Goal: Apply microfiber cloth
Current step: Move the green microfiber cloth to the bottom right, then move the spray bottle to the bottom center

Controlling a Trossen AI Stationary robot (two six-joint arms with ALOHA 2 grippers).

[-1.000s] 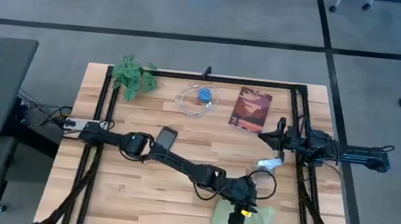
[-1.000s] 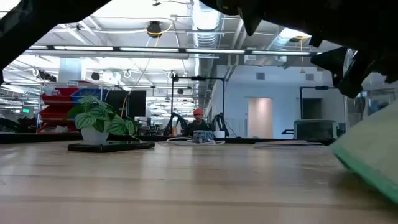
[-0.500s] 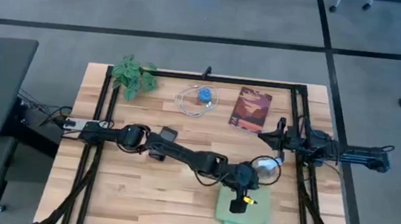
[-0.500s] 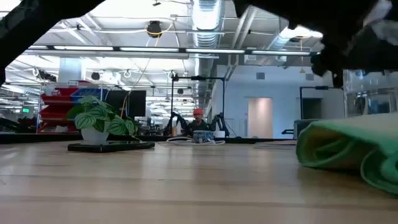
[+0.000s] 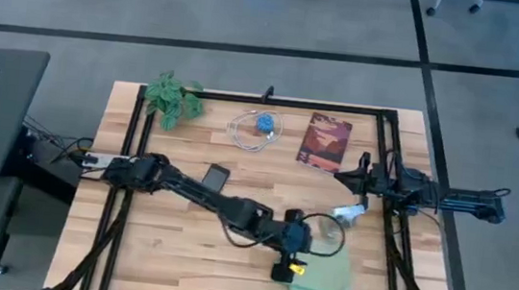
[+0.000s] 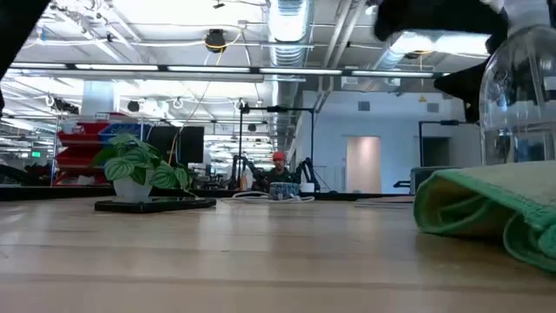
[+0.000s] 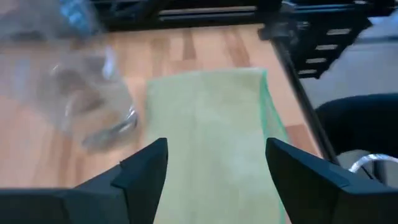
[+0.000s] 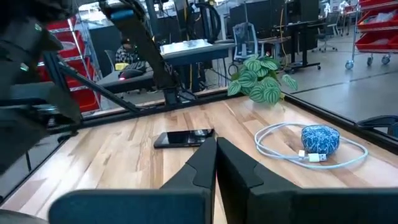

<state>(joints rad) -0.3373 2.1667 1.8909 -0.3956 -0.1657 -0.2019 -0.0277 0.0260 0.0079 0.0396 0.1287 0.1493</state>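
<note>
Cloth (image 5: 322, 273), soft and pale mint-green, is seen lying in a rumpled rectangle on the light wooden plank table (image 5: 172, 242), near its front edge on the right side; in the low view the cloth (image 6: 486, 209) shows a rolled fold along its near edge. The left gripper (image 5: 282, 268) is held just beside the cloth's left edge, well above the table, and in the left wrist view its fingers (image 7: 146, 168) are spread wide apart with the cloth (image 7: 211, 137) lying flat between and beyond them, nothing pinched. A clear, rounded spray bottle (image 5: 333, 228) stands just behind the cloth, and its transparent body (image 6: 521, 96) rises behind the fabric in the low view. The right gripper (image 5: 360, 178) is parked over the table's right side, well apart from the cloth, and its fingers (image 8: 214, 165) are pressed together in the right wrist view. A flat black phone (image 5: 215, 176) lies left of centre. Further back are found a leafy green plant (image 5: 173, 97), a white cable (image 5: 253, 130) coiled in a loop around a small blue ball (image 5: 265, 122), and a dark reddish book (image 5: 325, 140). A black metal frame (image 5: 283, 100) runs around the tabletop.
</note>
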